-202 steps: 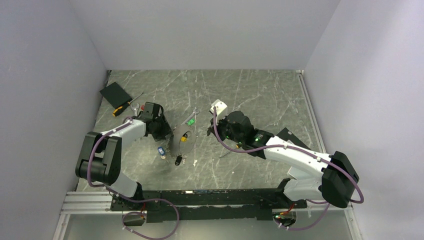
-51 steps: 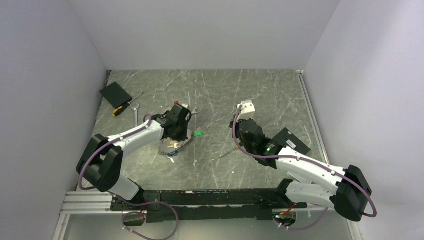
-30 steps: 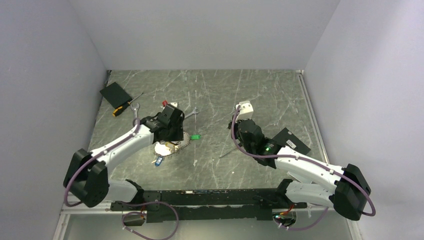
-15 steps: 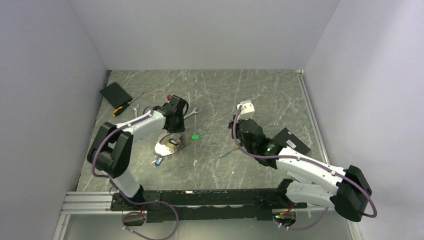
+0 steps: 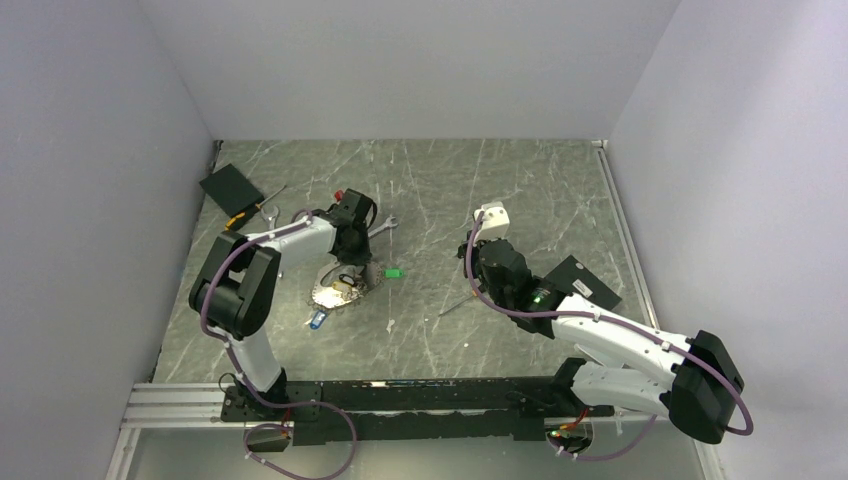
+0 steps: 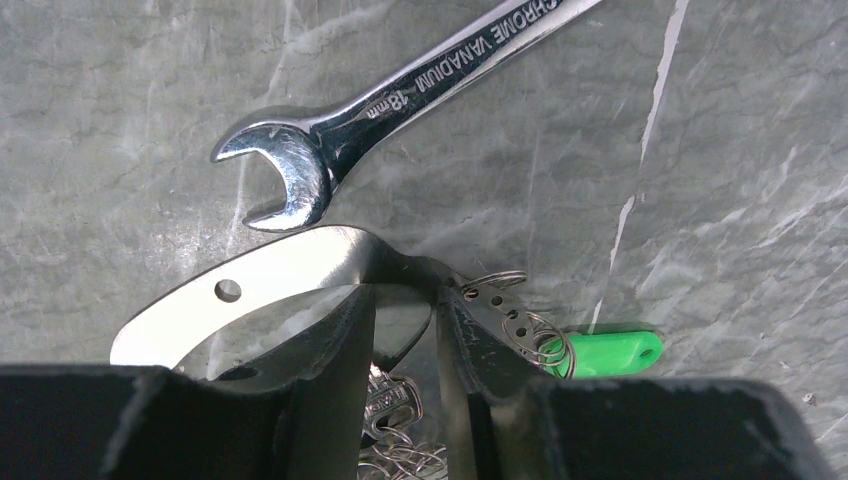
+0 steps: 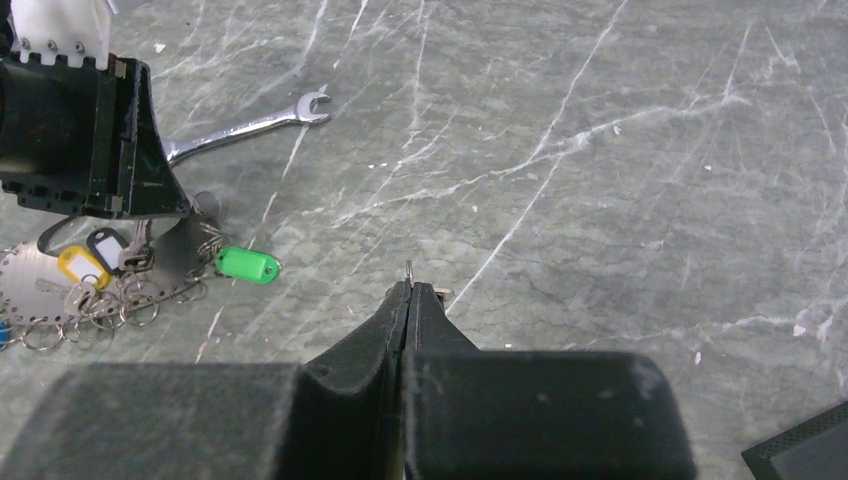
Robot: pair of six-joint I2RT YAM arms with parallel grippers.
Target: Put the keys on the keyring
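The left gripper is over the shiny band of the keyring at left-centre of the marbled tabletop, its fingers narrowly apart with nothing pinched between them. A green key lies flat just right of the gripper, its small split ring touching the band's perforated end. A yellow key rests among a tangle of small rings on the keyring's near side, and a blue key lies at the near-left edge of that cluster. A wrench lies just beyond the keyring on the far side. Well apart to the right, the right gripper hangs over bare tabletop, fingers pressed together.
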